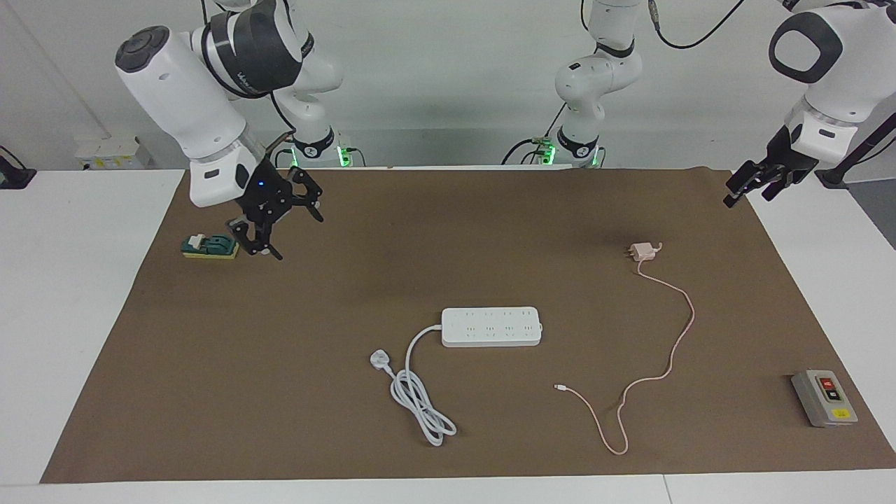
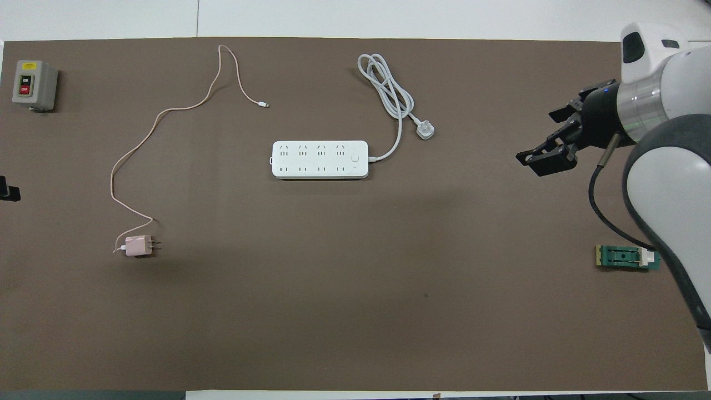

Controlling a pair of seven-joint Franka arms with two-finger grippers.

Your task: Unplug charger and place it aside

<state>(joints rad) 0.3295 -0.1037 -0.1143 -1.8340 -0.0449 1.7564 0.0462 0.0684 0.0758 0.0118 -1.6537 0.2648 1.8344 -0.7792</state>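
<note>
Charger, a small pale pink cube [image 1: 640,253] with prongs, lies unplugged toward the left arm's end of the brown surface [image 1: 280,392], nearest the left hand [image 1: 752,183], fingers indiscernible; right hand [image 1: 280,222] hangs released.

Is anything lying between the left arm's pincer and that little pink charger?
Nothing visible. The left pincer hangs at the mat's corner, and only bare brown mat lies between it and the charger, which already lies unplugged, apart from the power strip.
</note>
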